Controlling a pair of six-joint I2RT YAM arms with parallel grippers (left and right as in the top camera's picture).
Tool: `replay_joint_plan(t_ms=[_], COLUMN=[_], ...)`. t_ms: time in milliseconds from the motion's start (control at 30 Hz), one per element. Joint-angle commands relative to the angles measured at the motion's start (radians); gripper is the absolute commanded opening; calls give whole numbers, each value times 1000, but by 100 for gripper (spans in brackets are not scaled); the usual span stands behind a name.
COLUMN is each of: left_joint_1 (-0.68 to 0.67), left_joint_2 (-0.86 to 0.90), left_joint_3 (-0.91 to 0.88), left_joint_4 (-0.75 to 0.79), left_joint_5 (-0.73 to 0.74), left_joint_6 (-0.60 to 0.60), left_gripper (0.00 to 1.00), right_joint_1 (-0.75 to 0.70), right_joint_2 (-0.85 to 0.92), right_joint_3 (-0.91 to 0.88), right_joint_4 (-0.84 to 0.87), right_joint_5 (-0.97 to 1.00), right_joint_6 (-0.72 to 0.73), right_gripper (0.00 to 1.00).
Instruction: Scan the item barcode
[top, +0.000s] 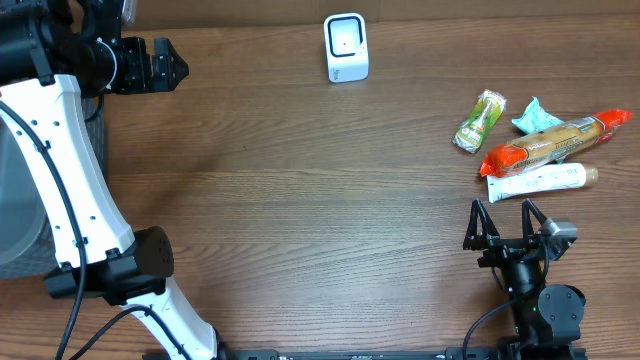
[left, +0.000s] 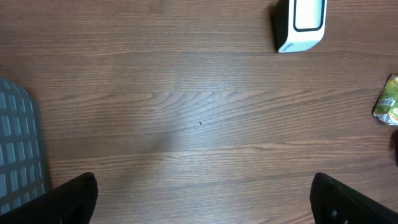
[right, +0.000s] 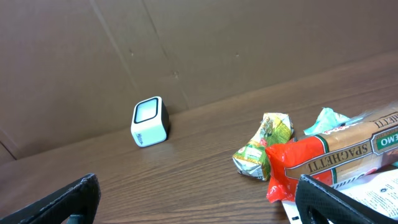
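Your left gripper hangs at the far left edge of the brown wood-grain table with its jaws wide apart and nothing between them. Its own camera shows bare wood between the two black fingers. Your right gripper sits low at the near right, its jaws also spread fully and empty, pointing towards the pile of goods.

The small white box-shaped barcode scanner with a dark-framed window stands upright at the far edge of the table, near the middle and well apart from both grippers. The right wrist view shows it against the brown cardboard backdrop.

The items to scan lie together on the right side:
- A green crinkled foil packet is the one nearest the scanner.
- A small pale teal wrapper lies just beside it.
- A long orange-red spaghetti bag with a clear window lies slantwise below those two.
- A white plastic tube with a tan cap lies touching the bag on its near side, just beyond your right gripper's fingertips.

No barcode is readable on any of them from these views. At the left edge of the left wrist view there is a grey ribbed surface, perhaps a bin; too little of it shows to be sure.
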Motion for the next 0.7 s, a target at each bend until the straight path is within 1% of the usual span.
replay_joint_plan(t_ms=[0, 433, 533, 567, 667], left_joint_1=[-8, -10, -8, -8, -8], left_joint_2=[10, -11, -79, -111, -217], left_joint_3=[2, -15, -114, -165, -327], left_joint_4=[0, 0, 2, 22, 137], left_joint_5=[13, 13, 10, -11, -51], left_joint_6=[3, 3, 4, 16, 15], left_gripper=[100, 100, 100, 100, 99], right_joint_1=[-4, -4, -4, -4, -4], right_joint_2=[-10, -10, -10, -10, -10], right_joint_3=[-11, -11, -11, -11, -11], right_joint_4=[2, 2, 2, 2, 2], right_joint_5=[13, 13, 13, 13, 13], right_joint_6=[-6, -6, -6, -6, -7], right_gripper=[100, 100, 100, 100, 100])
